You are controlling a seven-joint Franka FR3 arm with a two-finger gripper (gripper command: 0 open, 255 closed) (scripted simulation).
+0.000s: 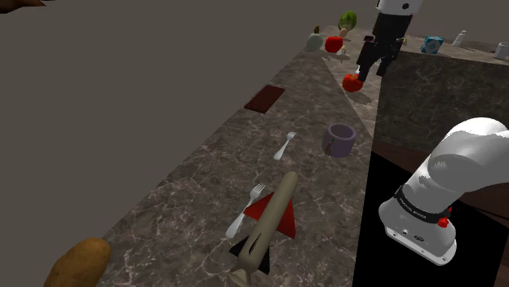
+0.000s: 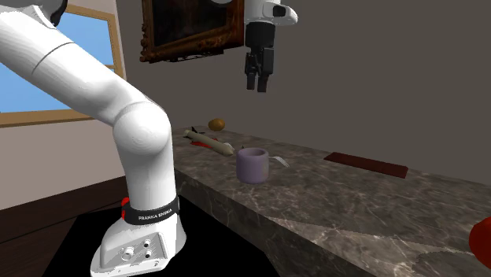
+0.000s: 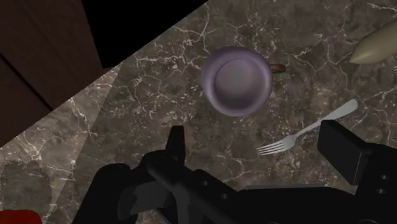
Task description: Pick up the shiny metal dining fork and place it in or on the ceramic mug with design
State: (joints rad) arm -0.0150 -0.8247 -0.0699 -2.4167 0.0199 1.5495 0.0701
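The fork [image 3: 305, 132] lies flat on the dark marbled counter [image 3: 146, 95], just beside the mug [image 3: 236, 81] but not touching it, tines pointing away from the handle side of the cup; the mug, drawn a plain greyish purple, stands upright and looks empty from above; the gripper [image 3: 257, 137] hangs high over both with its fingers spread wide and nothing between them, well clear of the counter in the second exterior view [image 2: 258, 75]; so, as I judge it, no part of the task is done: descent, grasp, lift, carry and release all remain; a second fork [image 1: 245, 210] lies farther off by a rocket-shaped model [image 1: 269, 224], and which is meant I cannot say for certain.
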